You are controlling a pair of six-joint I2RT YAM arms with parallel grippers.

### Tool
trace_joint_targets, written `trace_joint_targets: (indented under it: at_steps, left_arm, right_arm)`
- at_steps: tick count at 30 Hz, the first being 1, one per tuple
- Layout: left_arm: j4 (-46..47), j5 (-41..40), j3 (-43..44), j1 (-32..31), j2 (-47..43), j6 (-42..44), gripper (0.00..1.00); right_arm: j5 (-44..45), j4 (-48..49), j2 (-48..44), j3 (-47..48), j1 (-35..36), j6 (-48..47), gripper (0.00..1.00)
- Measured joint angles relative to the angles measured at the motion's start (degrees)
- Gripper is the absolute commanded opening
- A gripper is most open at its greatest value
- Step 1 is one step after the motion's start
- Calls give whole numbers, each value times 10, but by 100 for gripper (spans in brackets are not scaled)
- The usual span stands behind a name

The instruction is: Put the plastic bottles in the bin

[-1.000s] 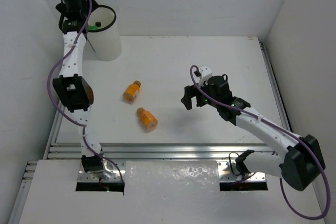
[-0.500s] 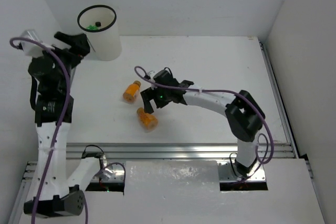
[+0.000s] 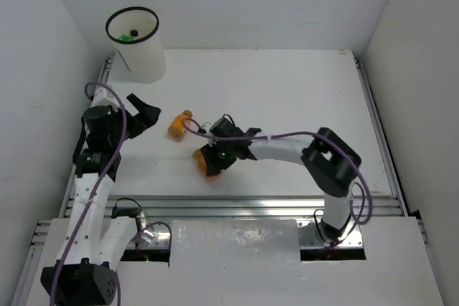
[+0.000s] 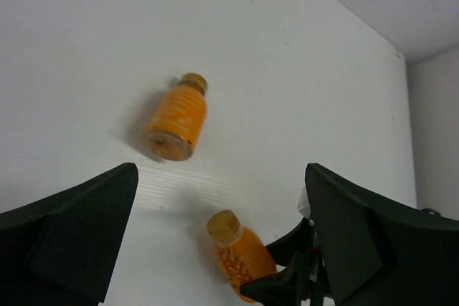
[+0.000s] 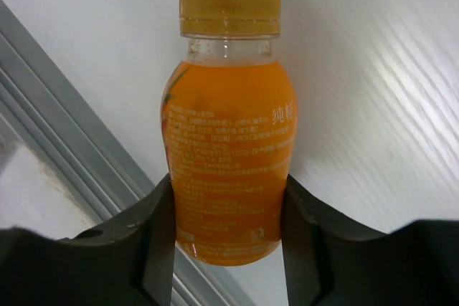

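Two orange plastic bottles lie on the white table. The nearer bottle (image 3: 205,163) (image 5: 228,141) (image 4: 240,257) sits between the fingers of my right gripper (image 3: 215,157) (image 5: 228,209), which is shut on its lower body; both pads (image 5: 159,238) press its sides. The other orange bottle (image 3: 179,125) (image 4: 176,116) lies free on its side, just right of my left gripper (image 3: 145,115) (image 4: 221,173), which hangs open above the table with nothing in it. The tall white bin (image 3: 136,62) stands at the back left with something green inside.
Aluminium rails (image 3: 237,206) (image 5: 64,112) run along the table's near edge, close in front of the held bottle. White walls close in the left, back and right sides. A rail (image 3: 373,120) also runs down the table's right side.
My right arm swung left to the nearer orange bottle and its jaws closed on it. My left arm dropped from over the bin to just left of the other bottle.
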Motion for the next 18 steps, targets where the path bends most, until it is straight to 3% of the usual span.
trace_joint_targets:
  at_steps: [3, 8, 11, 18]
  left_arm:
    - [43, 75, -33, -27, 7, -13, 100]
    - [137, 170, -67, -170, 70, -46, 100]
    - [211, 204, -67, -258, 109, -63, 100]
    - [308, 219, -16, -358, 190, -77, 97]
  right_arm:
    - [17, 32, -103, -100, -12, 0, 0]
    - [-34, 159, -306, -250, -120, 25, 0]
    - [-68, 220, -381, -285, -181, 28, 0]
    - [-165, 268, -472, -289, -178, 20, 0]
